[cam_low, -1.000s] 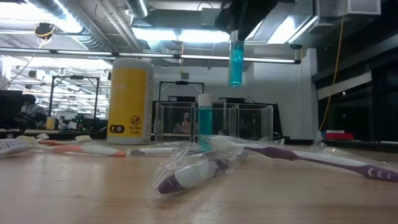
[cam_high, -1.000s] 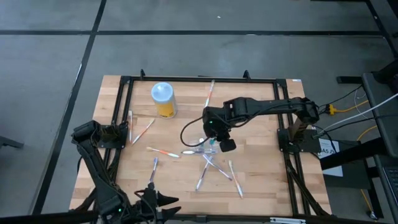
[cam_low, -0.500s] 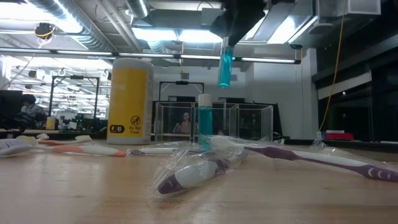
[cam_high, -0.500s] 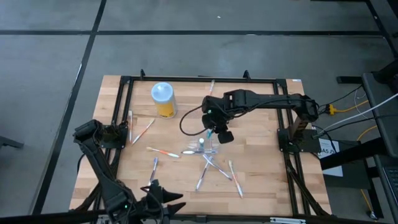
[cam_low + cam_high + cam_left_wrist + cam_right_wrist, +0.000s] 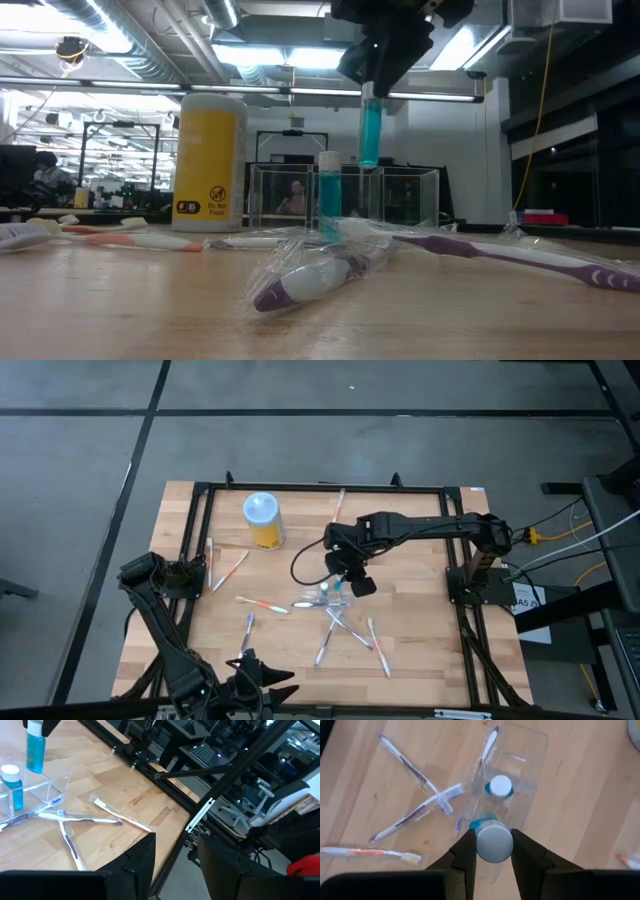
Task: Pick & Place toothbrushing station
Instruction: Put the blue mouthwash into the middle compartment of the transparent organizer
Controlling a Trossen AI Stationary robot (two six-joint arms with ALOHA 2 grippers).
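Wooden table (image 5: 420, 565) bounded by a black metal frame (image 5: 318, 487), set on a grey floor (image 5: 300, 420) crossed by dark lines. A yellow canister (image 5: 263, 522) with a pale lid stands upright near the far edge of the table, toward its left corner; in the low view its yellow label (image 5: 208, 165) carries printed symbols. Behind the table, a room with ceiling strip lights (image 5: 250, 55) and exposed ducts (image 5: 140, 40). Yellow and white cables (image 5: 560, 535) lie beyond the right edge, and office chairs (image 5: 260, 807) stand there too.
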